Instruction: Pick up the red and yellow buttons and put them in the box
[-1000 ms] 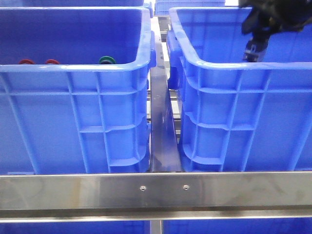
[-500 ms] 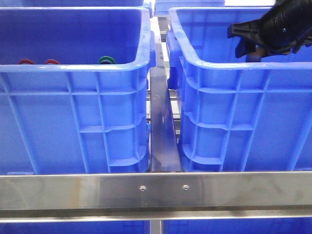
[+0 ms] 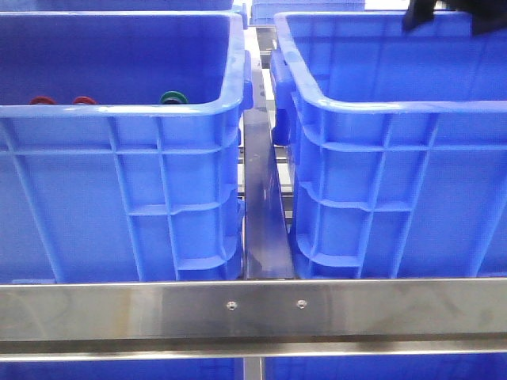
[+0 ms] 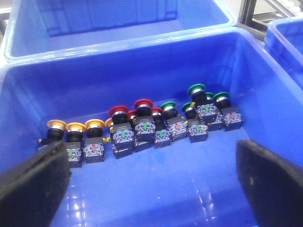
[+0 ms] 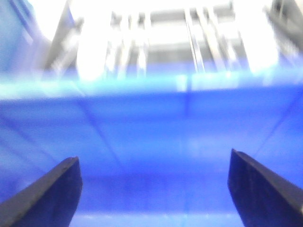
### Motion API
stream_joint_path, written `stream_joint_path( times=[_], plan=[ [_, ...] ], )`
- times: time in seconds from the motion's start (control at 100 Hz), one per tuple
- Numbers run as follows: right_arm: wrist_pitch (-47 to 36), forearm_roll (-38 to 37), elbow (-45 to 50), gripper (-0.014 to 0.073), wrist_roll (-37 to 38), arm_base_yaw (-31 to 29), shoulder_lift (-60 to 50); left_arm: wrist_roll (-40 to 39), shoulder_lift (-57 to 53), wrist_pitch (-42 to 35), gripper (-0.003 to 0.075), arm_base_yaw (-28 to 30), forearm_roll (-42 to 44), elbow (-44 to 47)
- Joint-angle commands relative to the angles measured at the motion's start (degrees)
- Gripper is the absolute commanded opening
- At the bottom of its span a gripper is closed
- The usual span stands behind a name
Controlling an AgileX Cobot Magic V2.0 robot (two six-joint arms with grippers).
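A row of buttons lies on the floor of the left blue crate (image 4: 142,61). In the left wrist view the yellow buttons (image 4: 75,126) are at one end, the red buttons (image 4: 142,103) in the middle and green ones (image 4: 196,89) at the other end. My left gripper (image 4: 151,189) hangs open above this crate's bare floor, short of the row and holding nothing. In the front view two red caps (image 3: 43,100) peek over the near rim. The box (image 3: 380,103) is the right crate. My right gripper (image 5: 151,189) is open and empty, facing a blurred blue wall.
A green cap (image 3: 173,97) shows beside the red ones over the left crate's rim. A metal rail (image 3: 253,305) runs across the front below both crates, with a narrow gap (image 3: 261,198) between them. Only a dark piece of the right arm (image 3: 444,12) shows at the top edge. Another blue crate (image 4: 118,19) stands behind.
The right arm has risen from low inside the right crate up to the top edge of the front view, nearly out of frame. The buttons in the left crate have not moved.
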Motion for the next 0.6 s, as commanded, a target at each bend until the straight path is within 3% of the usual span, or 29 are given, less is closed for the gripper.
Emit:
stream_joint_path(
  times=[0.0, 0.59],
  plan=[
    [2.0, -0.1, 0.6, 0.0647, -0.7, -0.4, -7.0, -0.7, -0.2, -4.6, 0.0663, 0.0, 0.0, -1.5],
    [3.0, -0.4, 29.4, 0.0646, -0.7, -0.4, -43.0, -0.7, -0.2, -4.6, 0.0663, 0.0, 0.0, -1.5]
  ],
)
